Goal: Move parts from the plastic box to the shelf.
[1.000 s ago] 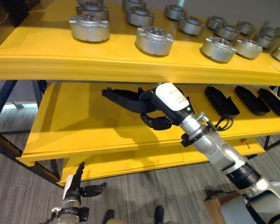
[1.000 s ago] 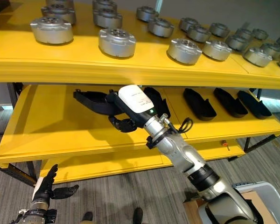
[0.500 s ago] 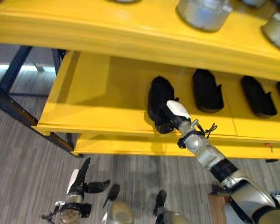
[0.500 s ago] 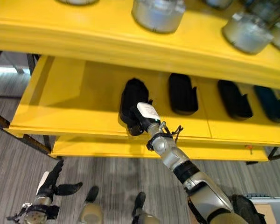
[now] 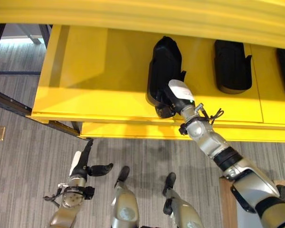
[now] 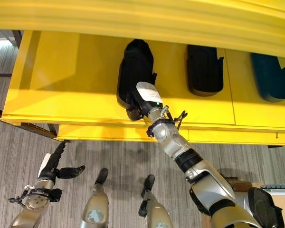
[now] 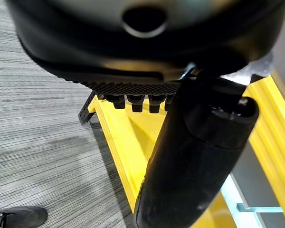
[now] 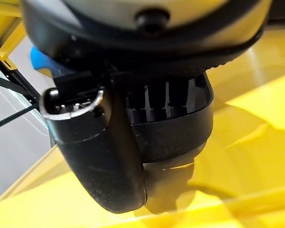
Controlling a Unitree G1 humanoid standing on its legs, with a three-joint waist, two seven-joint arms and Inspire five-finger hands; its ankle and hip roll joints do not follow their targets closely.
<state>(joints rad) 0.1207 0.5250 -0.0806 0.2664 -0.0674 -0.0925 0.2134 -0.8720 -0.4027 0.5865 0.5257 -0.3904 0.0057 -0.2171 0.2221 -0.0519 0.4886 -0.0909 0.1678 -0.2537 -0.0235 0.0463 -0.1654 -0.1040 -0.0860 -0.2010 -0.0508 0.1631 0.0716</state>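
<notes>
A black part (image 5: 164,69) was gripped near the shelf's (image 5: 85,95) front edge by the right hand (image 5: 173,97) (left hand (image 5: 81,164) hung open).

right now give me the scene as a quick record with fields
right hand: curled on the near end of a black part lying on the yellow shelf
left hand: open, low over the grey floor, holding nothing
other black parts: at least two lying further right on the same shelf
placement: part on the shelf, not yet released
</notes>
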